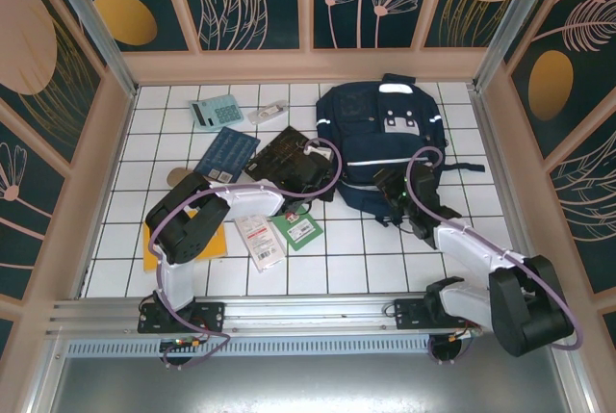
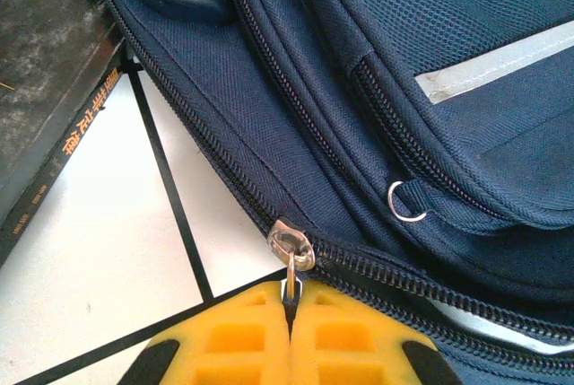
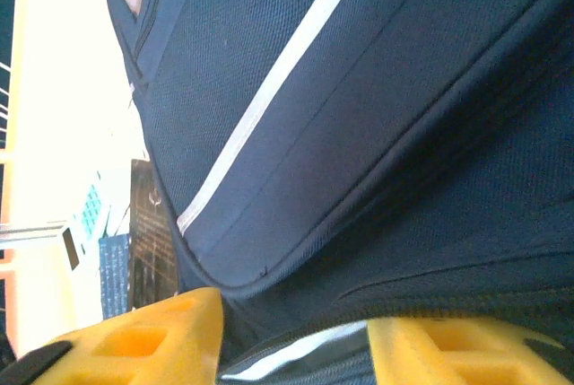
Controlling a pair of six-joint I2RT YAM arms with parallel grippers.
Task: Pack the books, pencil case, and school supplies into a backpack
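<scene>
The navy backpack (image 1: 380, 139) lies flat at the back centre-right of the tiled table. My left gripper (image 1: 313, 174) is at its left edge. In the left wrist view this gripper (image 2: 291, 300) is shut on the metal ring of the zipper pull (image 2: 291, 250); the zipper (image 2: 421, 282) is partly open. My right gripper (image 1: 395, 192) is at the backpack's near edge, and its yellow fingers (image 3: 143, 340) are closing on a thick fold of navy fabric (image 3: 296, 313). The black book (image 1: 284, 155), dark blue book (image 1: 227, 153), green book (image 1: 300, 230), white-and-red pack (image 1: 260, 238), calculator (image 1: 216, 111) and whitish packet (image 1: 268, 111) lie to the left.
The orange-yellow book (image 1: 152, 240) lies partly under the left arm, and the tan pencil case (image 1: 178, 176) peeks out behind that arm. A wooden wall (image 1: 106, 172) bounds the table on the left. The backpack's dark straps (image 1: 467, 167) trail to the right.
</scene>
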